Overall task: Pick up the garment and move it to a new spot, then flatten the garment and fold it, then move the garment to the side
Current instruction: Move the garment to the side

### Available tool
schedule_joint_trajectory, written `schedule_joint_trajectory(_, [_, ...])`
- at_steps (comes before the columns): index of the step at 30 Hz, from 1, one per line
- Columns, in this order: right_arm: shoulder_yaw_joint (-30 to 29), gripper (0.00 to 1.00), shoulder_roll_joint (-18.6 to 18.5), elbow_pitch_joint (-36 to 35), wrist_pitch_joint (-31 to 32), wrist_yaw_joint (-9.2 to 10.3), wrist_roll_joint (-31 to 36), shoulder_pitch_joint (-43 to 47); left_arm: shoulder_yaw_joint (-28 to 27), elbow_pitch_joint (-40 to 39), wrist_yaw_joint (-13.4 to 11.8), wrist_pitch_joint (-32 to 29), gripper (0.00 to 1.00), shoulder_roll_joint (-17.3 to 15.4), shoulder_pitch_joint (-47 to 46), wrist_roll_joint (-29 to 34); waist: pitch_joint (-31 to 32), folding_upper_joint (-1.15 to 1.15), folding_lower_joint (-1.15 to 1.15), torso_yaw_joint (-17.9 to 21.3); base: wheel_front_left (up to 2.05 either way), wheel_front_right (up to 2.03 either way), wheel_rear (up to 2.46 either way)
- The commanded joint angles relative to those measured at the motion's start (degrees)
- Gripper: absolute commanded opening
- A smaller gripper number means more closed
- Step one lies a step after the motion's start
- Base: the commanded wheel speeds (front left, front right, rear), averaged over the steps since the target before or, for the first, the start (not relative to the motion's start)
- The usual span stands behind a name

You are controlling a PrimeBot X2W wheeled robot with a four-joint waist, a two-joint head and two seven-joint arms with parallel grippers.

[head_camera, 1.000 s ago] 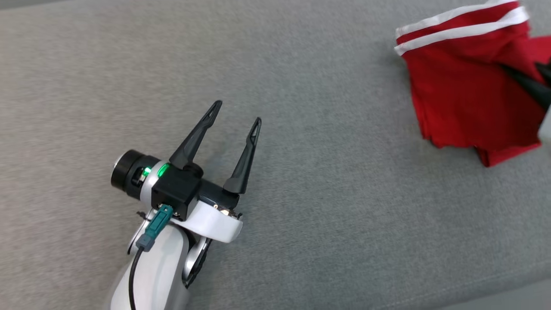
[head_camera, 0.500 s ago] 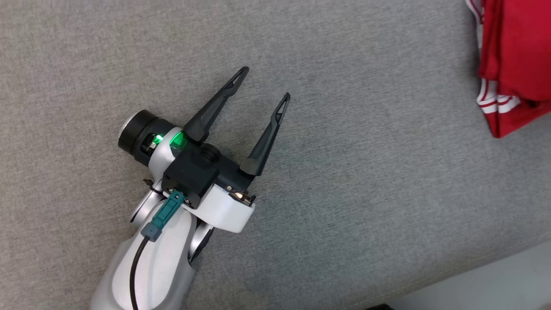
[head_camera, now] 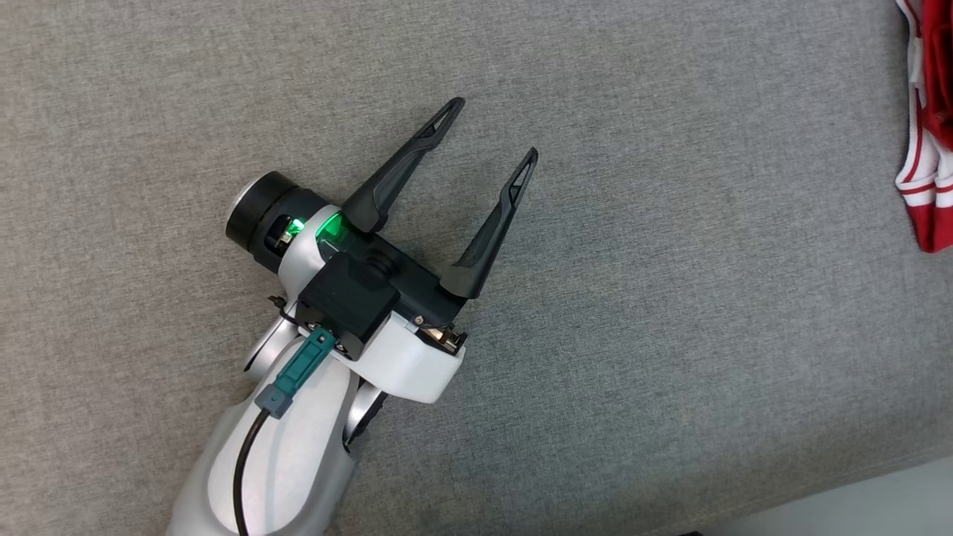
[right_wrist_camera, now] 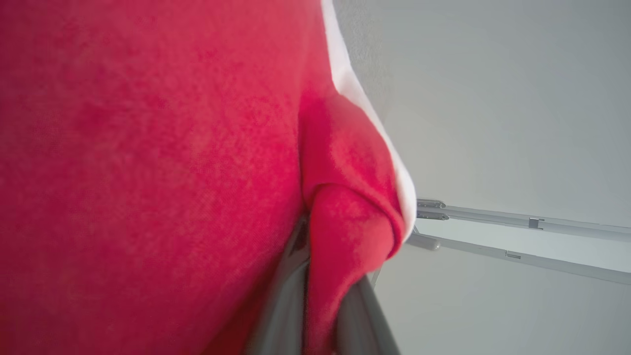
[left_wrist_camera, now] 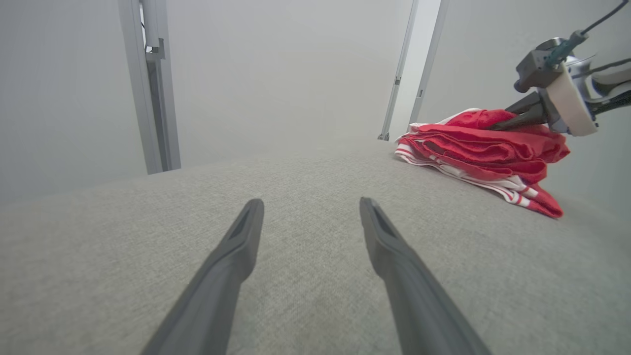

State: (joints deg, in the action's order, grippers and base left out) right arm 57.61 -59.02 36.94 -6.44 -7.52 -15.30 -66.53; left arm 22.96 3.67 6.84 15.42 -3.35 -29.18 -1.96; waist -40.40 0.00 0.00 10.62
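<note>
Nearest us in the head view, our left forearm [head_camera: 253, 469] comes in from 7 o'clock, pale and rounded, with a black cable [head_camera: 242, 476] running up it to a teal plug [head_camera: 298, 368] at the wrist. A green light [head_camera: 331, 229] glows on the wrist housing. Beyond it our left gripper [head_camera: 493, 129] lies low over the grey fabric surface [head_camera: 670, 313], its two dark fingers pointing toward 1 o'clock. The fingers are spread wide and hold nothing. In the left wrist view bare grey weave shows between them, and we cannot tell whether the tips touch it.

Farther out, at 3 o'clock on the edge of the head view, we see part of the red garment [head_camera: 931, 186], with its white and red striped hem. It is well apart from our left gripper. In the left wrist view it sits toward 2 o'clock as a bunched, layered heap resting on the surface.

Our right gripper [left_wrist_camera: 498, 125] reaches into the top of that heap from 3 o'clock, its wrist tilted down. In the right wrist view its fingers are closed together, pinching a fold of red cloth edged in white.

Past the garment stand pale metal frame posts [left_wrist_camera: 157, 98] against a plain grey wall [left_wrist_camera: 286, 69].
</note>
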Motion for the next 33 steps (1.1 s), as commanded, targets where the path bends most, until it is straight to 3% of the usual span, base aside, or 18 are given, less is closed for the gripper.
schedule_joint_trajectory(1, [-0.61, 1.0, 0.41, 0.64, -0.61, 0.07, 0.63, -0.39, -1.38, 2.64, -0.38, -0.59, 1.0, -2.49, 1.09, -0.02, 0.11, 0.0, 0.0, -0.21, 0.0, 0.0, 0.0])
schedule_joint_trajectory(10, [-4.31, 1.0, 3.48, 5.24, 1.68, 0.07, 4.37, -0.78, -0.9, 2.35, -0.7, -0.48, 1.0, -1.07, 2.17, -0.79, 3.85, 0.0, 0.0, -0.64, 0.0, 0.0, 0.0])
schedule_joint_trajectory(20, [-7.48, 1.0, 6.26, 6.19, 2.04, 0.07, 5.17, -0.18, -1.97, 1.87, -2.9, -0.33, 1.0, 0.08, 6.05, -3.25, 14.5, 0.0, 0.0, -2.56, 0.0, 0.0, 0.0])
schedule_joint_trajectory(25, [-13.4, 1.0, 10.53, 3.79, -2.59, 0.07, 3.09, 2.83, -4.61, 1.71, -4.95, -0.33, 1.0, 0.2, 10.05, -4.96, 20.66, 0.0, 0.0, -4.55, 0.0, 0.0, 0.0])
schedule_joint_trajectory(33, [-25.02, 1.0, 21.03, -4.76, -6.95, 0.07, 1.47, 14.75, -10.52, 1.39, -7.0, -0.33, 1.0, 0.32, 16.43, -5.72, 28.79, 0.0, 0.0, -8.41, 0.0, 0.0, 0.0])
